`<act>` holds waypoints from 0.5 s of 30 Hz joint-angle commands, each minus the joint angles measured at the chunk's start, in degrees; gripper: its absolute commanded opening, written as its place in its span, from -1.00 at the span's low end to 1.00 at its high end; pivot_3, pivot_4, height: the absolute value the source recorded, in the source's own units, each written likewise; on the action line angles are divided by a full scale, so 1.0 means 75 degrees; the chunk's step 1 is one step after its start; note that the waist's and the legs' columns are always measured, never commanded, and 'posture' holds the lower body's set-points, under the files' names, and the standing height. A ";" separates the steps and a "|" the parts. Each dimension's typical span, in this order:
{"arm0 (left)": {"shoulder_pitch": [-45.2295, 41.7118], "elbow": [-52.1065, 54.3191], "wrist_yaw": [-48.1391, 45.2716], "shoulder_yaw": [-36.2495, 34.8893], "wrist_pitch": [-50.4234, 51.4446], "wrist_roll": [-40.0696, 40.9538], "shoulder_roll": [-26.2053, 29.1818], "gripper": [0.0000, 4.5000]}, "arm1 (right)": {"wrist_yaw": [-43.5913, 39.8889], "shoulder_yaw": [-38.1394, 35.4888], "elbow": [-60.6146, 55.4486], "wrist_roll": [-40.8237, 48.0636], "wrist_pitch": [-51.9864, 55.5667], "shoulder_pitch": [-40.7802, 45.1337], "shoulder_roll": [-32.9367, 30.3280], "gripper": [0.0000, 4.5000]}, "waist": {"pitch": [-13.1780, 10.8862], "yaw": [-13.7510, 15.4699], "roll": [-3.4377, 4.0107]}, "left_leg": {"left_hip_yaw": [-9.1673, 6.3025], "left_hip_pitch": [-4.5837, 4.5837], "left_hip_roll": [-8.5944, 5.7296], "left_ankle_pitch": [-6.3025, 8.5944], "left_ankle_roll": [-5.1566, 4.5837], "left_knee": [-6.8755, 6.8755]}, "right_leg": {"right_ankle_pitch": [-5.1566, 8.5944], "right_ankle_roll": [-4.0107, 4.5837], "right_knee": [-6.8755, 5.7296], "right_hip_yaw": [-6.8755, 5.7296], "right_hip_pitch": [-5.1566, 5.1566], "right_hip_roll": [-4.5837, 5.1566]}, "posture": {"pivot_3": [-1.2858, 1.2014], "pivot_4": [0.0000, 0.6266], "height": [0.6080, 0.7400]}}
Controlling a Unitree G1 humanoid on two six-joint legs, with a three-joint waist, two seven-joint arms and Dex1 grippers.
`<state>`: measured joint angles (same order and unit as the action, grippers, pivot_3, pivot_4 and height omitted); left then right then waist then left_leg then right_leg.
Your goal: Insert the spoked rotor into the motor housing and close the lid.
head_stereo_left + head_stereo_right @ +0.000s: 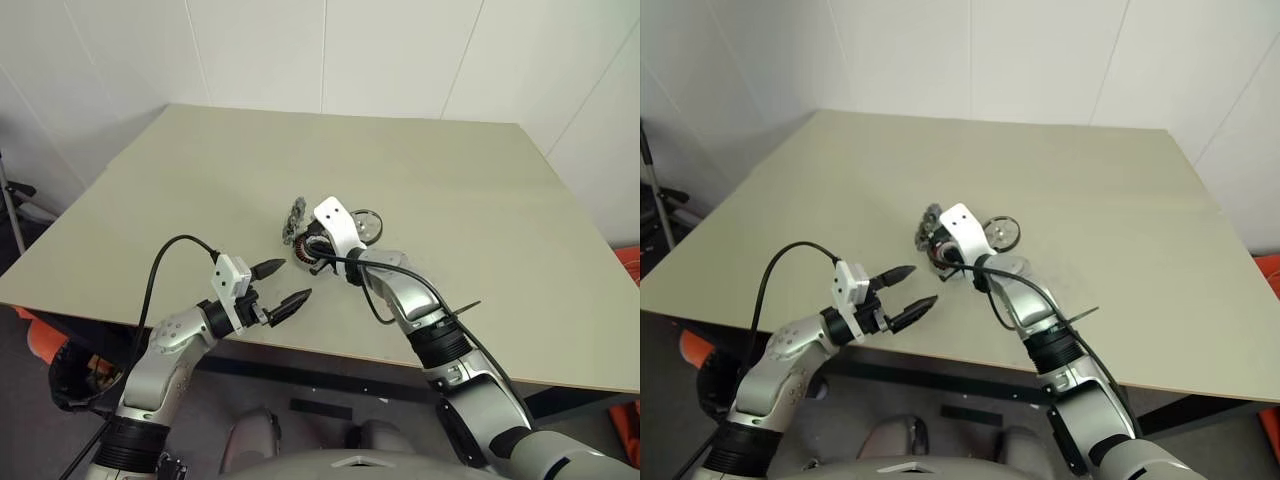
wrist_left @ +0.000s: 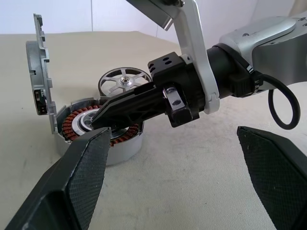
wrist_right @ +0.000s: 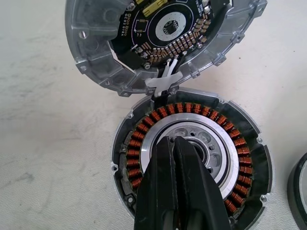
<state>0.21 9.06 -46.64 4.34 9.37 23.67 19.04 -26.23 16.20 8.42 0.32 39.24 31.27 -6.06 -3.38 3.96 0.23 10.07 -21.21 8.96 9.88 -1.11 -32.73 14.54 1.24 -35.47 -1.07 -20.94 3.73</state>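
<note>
The motor housing (image 3: 240,158) lies open on the table, showing its ring of copper windings and a silver centre. Its lid (image 3: 96,43) stands upright, joined to the housing's rim, with a circuit board on its inner face. The spoked rotor (image 2: 123,82) lies flat on the table just beyond the housing, to the right in the head views (image 1: 367,226). My right gripper (image 3: 172,143) is shut on nothing, its tips pointing into the housing's centre. My left gripper (image 1: 296,280) hangs open near the table's front edge, a short way left of the housing, aimed at it.
The beige table (image 1: 480,200) stretches wide around the parts. Its front edge (image 1: 300,345) runs close under my left gripper. White walls stand behind the table.
</note>
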 commanded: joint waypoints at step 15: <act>-0.0100 -0.0147 -0.0149 -0.0135 -0.0281 0.0066 -0.0005 1.00 | 0.0032 -0.0260 -0.0267 0.0104 -0.0144 0.0289 0.0057 -0.96 | 0.0000 0.0002 0.0000 | 0.0000 -0.0012 0.0001 -0.0015 0.0024 0.0009 | -0.0002 0.0004 -0.0001 -0.0002 -0.0013 -0.0001 | 0.03 -1.00 1.00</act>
<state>-0.24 7.18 -47.31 4.14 8.59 23.65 19.01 -25.88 13.76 7.98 1.02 38.71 33.79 -5.36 -3.38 3.97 0.23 10.07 -21.31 8.97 9.77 -0.93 -32.67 14.53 1.27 -35.47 -1.09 -21.03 3.72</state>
